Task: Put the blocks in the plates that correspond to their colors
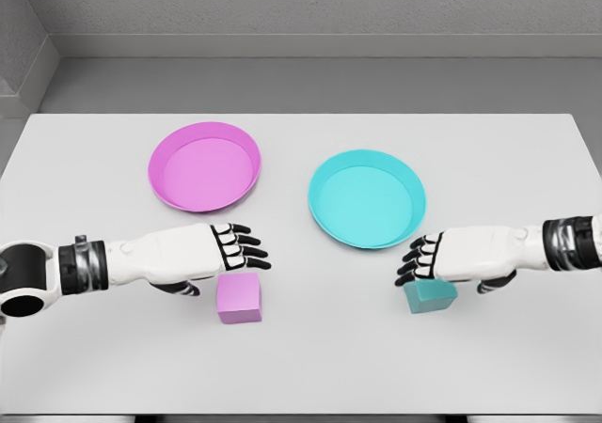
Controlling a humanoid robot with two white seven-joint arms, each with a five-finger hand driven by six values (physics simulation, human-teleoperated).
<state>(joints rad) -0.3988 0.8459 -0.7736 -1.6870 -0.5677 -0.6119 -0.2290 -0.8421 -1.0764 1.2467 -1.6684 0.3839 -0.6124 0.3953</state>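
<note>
A pink block [240, 298] lies on the white table [301, 367] below the pink plate [204, 166]. My left hand [235, 247] hovers just above and behind the pink block, fingers spread, holding nothing. A teal block [430, 296] sits below the teal plate [367, 198]. My right hand [425, 258] is over the teal block, partly covering its top, with fingers loosely extended toward the left; I cannot see a grasp.
Both plates are empty and stand side by side in the table's far half. The table's far edge meets a grey floor and wall behind.
</note>
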